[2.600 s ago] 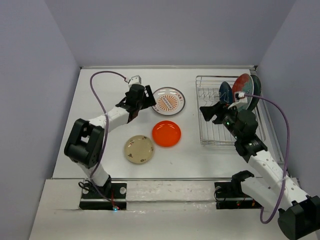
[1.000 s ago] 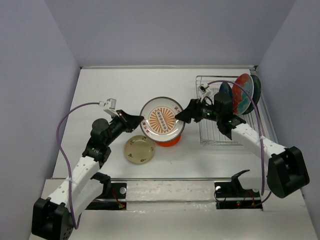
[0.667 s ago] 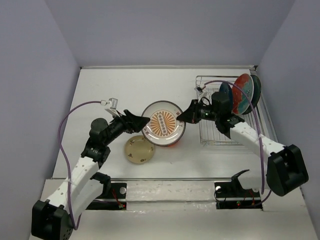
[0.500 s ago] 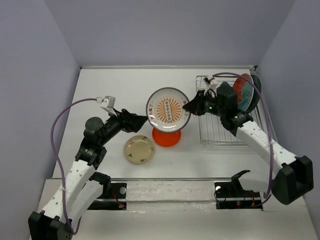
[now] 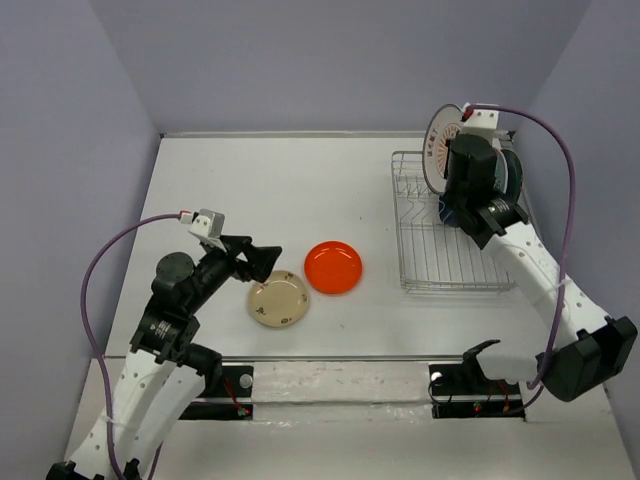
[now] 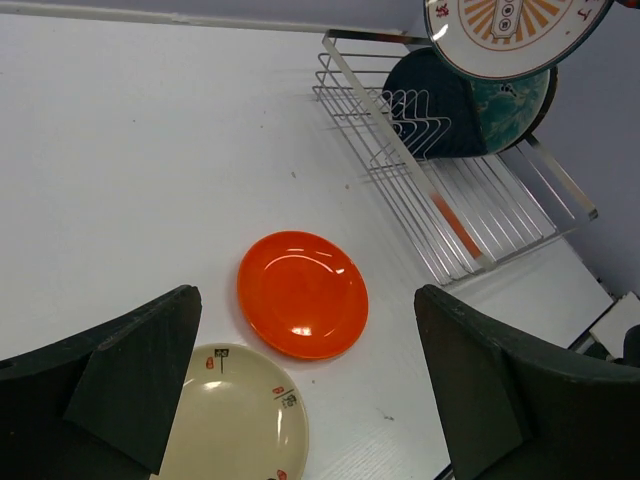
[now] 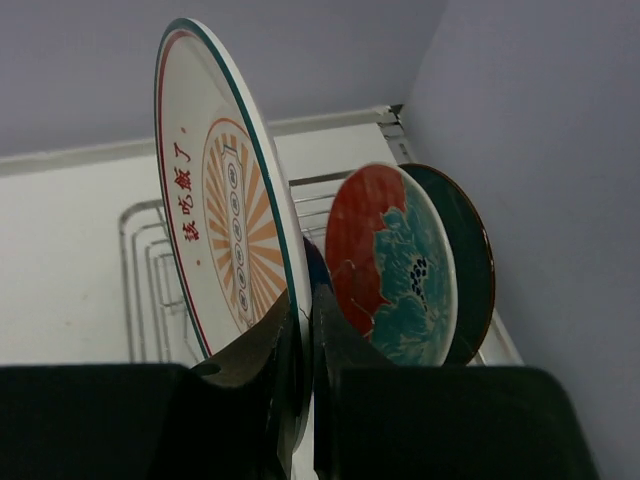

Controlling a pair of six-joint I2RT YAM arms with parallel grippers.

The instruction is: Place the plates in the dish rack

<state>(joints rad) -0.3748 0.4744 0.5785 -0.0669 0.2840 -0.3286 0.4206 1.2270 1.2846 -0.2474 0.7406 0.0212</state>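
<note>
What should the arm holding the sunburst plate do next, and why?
Probably lower it into a free slot of the dish rack. The right gripper pinches the sunburst plate upright by its rim above the rack, beside the floral plate standing there.

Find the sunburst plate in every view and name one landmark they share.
Top external: sunburst plate upper right, upright, over the far end of the dish rack.
Left wrist: plate in the top right corner, cut by the edge.
Right wrist: plate left of centre, upright.
Shared landmark: the dish rack, in all three.
</note>
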